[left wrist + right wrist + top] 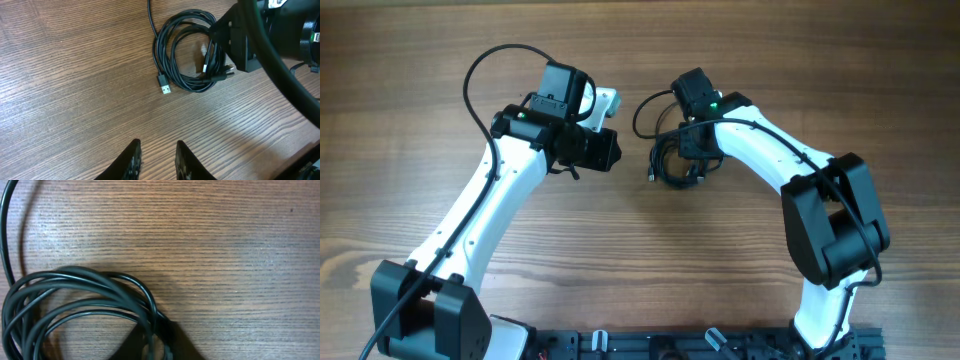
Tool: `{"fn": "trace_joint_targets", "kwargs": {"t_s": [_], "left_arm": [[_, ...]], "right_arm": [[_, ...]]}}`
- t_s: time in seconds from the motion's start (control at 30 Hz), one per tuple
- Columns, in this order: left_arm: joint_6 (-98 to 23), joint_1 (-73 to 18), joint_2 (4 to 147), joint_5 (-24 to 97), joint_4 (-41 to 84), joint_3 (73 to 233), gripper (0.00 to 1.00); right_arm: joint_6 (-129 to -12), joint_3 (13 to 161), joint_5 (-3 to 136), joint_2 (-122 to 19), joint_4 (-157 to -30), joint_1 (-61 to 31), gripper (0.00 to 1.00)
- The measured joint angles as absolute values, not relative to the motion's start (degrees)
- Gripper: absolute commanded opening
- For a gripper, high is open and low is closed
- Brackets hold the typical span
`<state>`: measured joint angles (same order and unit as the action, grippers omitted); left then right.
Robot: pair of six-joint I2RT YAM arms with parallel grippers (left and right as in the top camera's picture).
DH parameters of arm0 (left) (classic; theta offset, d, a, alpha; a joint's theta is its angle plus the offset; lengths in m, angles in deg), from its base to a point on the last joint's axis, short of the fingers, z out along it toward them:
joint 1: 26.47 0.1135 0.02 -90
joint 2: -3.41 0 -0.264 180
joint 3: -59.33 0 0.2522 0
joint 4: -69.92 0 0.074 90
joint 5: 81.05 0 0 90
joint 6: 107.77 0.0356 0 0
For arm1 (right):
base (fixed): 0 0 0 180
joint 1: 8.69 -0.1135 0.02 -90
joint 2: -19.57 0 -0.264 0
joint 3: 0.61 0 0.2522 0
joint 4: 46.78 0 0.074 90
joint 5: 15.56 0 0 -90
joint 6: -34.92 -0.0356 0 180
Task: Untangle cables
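Note:
The cables (pixel 672 168) lie as a small coil of thin dark wires on the wooden table, right of centre. In the left wrist view the cables (pixel 172 55) show a USB plug (pixel 164 86) sticking out at the lower left, and one strand runs off the top. My right gripper (pixel 692 150) is down on the coil's right side. In the right wrist view my right gripper (pixel 159 342) has strands of the cables (pixel 75 277) pinched between its dark fingers. My left gripper (pixel 157 155) hovers left of the coil, fingers apart and empty. Overhead, the left gripper (pixel 610 150) points at the coil.
The right arm's black wrist block (pixel 245 40) and its thick fixed cable (pixel 287 75) cover the coil's right edge. The left arm's thick cable (pixel 480 70) arcs over the back left. A black base rail (pixel 700 345) runs along the table's front edge.

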<state>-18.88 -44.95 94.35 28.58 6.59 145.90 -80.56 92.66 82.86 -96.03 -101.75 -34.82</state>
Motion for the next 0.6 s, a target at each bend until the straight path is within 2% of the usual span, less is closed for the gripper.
{"fn": "trace_joint_targets", "kwargs": {"t_s": [0.17, 0.3, 0.4, 0.5, 0.6], "left_arm": [[-18.9, -44.9, 94.3, 28.6, 6.5, 145.9, 0.24], [-18.9, -44.9, 94.3, 28.6, 6.5, 145.9, 0.24], [-18.9, -44.9, 94.3, 28.6, 6.6, 145.9, 0.24], [-18.9, -44.9, 94.3, 28.6, 6.9, 145.9, 0.24], [-18.9, -44.9, 94.3, 28.6, 6.9, 145.9, 0.24]], "right_arm": [[-80.5, 91.1, 82.8, -96.0, -99.8, -34.8, 0.05], [-80.3, 90.6, 82.8, -96.0, -100.4, -34.8, 0.04], [-78.7, 90.7, 82.7, -95.3, -105.3, -34.7, 0.04], [-76.8, 91.3, 82.3, -92.1, -109.7, -34.7, 0.04], [-74.3, 95.4, 81.9, -83.1, -110.5, -34.7, 0.05]]}}
